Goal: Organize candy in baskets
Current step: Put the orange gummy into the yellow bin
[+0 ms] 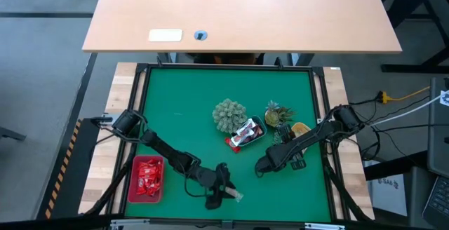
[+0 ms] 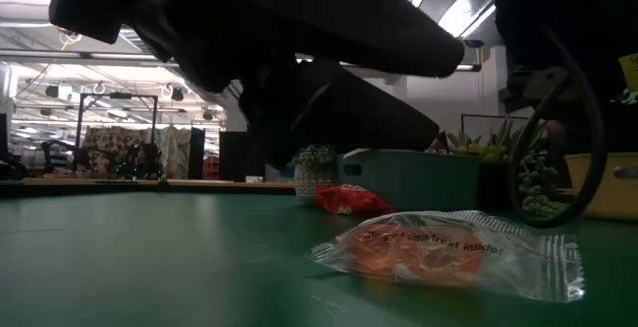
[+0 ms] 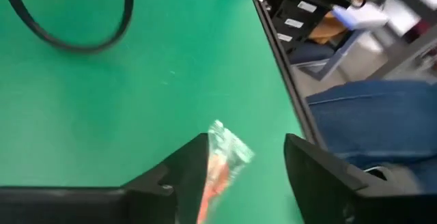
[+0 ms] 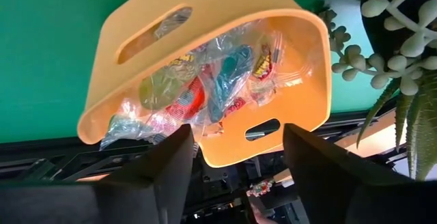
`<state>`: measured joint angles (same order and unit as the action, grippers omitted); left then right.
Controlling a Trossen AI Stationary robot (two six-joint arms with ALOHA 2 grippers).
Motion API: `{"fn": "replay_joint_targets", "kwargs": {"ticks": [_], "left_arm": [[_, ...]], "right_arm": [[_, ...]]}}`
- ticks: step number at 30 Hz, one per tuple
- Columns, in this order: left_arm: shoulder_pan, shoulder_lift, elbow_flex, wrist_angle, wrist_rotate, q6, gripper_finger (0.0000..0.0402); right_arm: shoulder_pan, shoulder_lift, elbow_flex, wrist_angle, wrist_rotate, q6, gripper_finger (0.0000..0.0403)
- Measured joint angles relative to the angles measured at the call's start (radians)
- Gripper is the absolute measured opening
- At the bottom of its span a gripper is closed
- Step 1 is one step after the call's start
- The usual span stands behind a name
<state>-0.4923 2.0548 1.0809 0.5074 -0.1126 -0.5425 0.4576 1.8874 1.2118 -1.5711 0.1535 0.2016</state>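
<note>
A candy in a clear wrapper with an orange filling [image 3: 223,157] [image 2: 449,252] lies flat on the green mat near the table's front edge. My left gripper [image 3: 246,173] [image 1: 224,191] stands open around it, low over the mat; the wrapper lies close to one finger, and I cannot tell whether they touch. My right gripper [image 4: 239,156] hangs open above the yellow basket [image 4: 205,67], which holds several wrapped candies. The red basket [image 1: 147,177] at the front left holds red candies. The blue basket [image 1: 247,133] in the middle holds a few.
Two green spiky plants [image 1: 229,114] [image 1: 278,112] stand beside the blue basket. A loose red candy [image 2: 349,200] lies on the mat in front of it. A black cable loop [image 3: 68,19] hangs over the mat. A person's leg [image 3: 382,115] shows beyond the table's edge.
</note>
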Motion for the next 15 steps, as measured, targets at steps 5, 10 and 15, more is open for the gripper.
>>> {"fn": "replay_joint_targets", "kwargs": {"ticks": [5,10,15], "left_arm": [[0.0,0.005,0.0,-0.002,-0.038,0.17,0.0218],[-0.003,0.014,0.0,-0.032,-0.039,0.336,0.0222],[-0.008,0.022,0.0,-0.069,-0.039,0.42,0.0217]], "right_arm": [[0.0,0.0,0.0,0.0,-0.016,0.009,0.0232],[0.0,-0.002,0.0,0.001,-0.046,0.009,0.0232],[0.0,-0.054,0.0,0.0,-0.07,0.025,0.0232]]}}
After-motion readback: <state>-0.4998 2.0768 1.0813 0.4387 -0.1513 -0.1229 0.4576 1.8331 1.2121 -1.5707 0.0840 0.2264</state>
